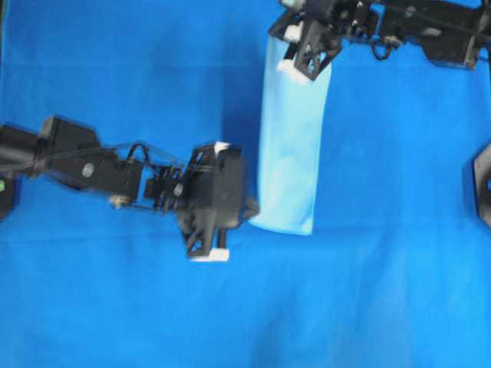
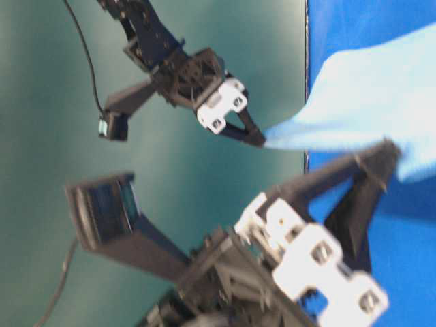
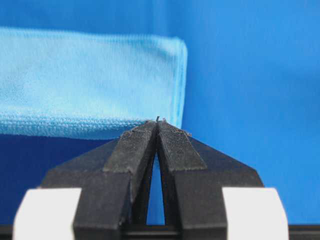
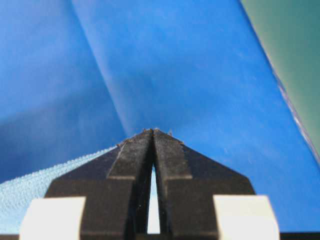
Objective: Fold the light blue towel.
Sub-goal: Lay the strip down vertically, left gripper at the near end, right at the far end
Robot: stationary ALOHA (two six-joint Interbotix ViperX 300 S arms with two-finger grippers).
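Jaws of both grippers are pinched tight on the thin, pale sky-blue microfibre towel [image 1: 290,146]: right gripper [image 1: 301,67] at its top end, left gripper [image 1: 247,208] at its lower left corner. Towel stretches as a narrow folded strip, centre-frame, over the royal-blue cloth-covered counter [image 1: 399,291].

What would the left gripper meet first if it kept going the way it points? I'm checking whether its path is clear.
The left gripper, shut, points at the near hem of the light blue towel. It would likely meet that folded edge first, though how close the tips are is unclear.
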